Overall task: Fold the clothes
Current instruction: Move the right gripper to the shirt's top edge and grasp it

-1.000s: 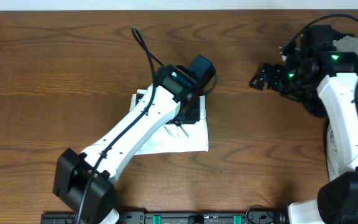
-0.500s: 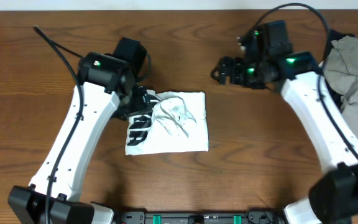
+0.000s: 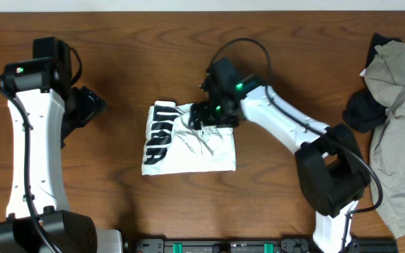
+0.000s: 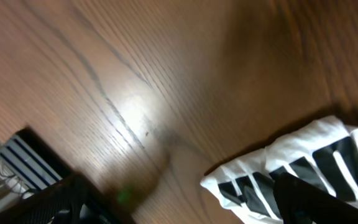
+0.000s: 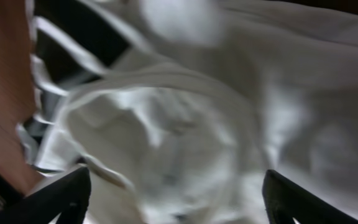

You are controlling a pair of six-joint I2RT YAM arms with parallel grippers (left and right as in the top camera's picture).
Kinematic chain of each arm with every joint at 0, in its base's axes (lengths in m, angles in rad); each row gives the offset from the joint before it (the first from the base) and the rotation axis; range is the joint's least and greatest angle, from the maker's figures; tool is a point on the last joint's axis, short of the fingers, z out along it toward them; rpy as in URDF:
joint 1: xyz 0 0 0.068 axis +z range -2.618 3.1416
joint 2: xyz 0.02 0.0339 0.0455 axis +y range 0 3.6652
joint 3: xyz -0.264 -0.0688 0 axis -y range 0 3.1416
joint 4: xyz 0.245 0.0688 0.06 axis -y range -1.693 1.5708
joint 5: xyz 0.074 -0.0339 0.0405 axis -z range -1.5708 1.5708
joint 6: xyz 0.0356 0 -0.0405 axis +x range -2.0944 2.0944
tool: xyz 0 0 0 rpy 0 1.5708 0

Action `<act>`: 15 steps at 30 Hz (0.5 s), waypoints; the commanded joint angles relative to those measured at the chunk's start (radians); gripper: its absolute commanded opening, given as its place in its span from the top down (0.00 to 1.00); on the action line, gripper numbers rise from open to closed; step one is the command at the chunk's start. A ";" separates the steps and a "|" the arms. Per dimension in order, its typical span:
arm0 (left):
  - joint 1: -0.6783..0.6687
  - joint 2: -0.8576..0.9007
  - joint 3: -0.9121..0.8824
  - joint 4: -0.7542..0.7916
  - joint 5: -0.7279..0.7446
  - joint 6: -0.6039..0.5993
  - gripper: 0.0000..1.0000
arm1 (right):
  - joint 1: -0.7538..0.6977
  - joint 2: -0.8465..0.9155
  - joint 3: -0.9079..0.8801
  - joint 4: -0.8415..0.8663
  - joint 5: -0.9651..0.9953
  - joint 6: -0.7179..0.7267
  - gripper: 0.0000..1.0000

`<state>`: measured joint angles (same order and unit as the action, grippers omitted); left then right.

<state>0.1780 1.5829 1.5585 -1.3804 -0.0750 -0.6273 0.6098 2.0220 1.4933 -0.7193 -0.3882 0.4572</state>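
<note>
A white garment point(image 3: 195, 151) with a black striped print point(image 3: 162, 133) lies partly folded and rumpled at mid-table. My right gripper point(image 3: 202, 116) hovers low over its upper edge, jaws open; in the right wrist view white cloth point(image 5: 185, 106) fills the frame between and below the two fingertips point(image 5: 61, 196). My left gripper point(image 3: 95, 105) is open over bare wood, well left of the garment. Its wrist view shows the striped corner of the garment point(image 4: 303, 168) at lower right, partly behind one dark finger point(image 4: 325, 202).
A pile of beige and dark clothes point(image 3: 399, 105) lies along the table's right edge. The brown wooden table point(image 3: 118, 42) has bare wood at the back and on the left. The left arm's base stands at the front left corner.
The left gripper opened, let go of the garment and swung far to the left. The right arm came in from the right and now hangs over the garment's top edge.
</note>
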 commanded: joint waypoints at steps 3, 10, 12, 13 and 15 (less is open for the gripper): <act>-0.001 -0.001 -0.126 0.056 0.066 0.047 0.02 | 0.042 -0.006 0.065 0.018 0.098 0.056 0.25; 0.000 -0.001 -0.316 0.165 0.105 0.073 0.02 | 0.049 -0.006 0.072 0.016 0.143 0.067 0.51; -0.001 -0.001 -0.354 0.202 0.173 0.124 0.02 | 0.049 -0.006 0.072 0.016 0.154 0.070 0.57; -0.001 -0.001 -0.370 0.221 0.212 0.149 0.02 | 0.049 -0.006 0.072 0.016 0.154 0.070 0.59; -0.001 -0.001 -0.388 0.241 0.244 0.179 0.02 | 0.049 -0.006 0.072 0.006 0.164 0.070 0.53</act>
<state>0.1764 1.5829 1.1900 -1.1511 0.0792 -0.5259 0.6521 2.0220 1.5475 -0.7063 -0.2596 0.5213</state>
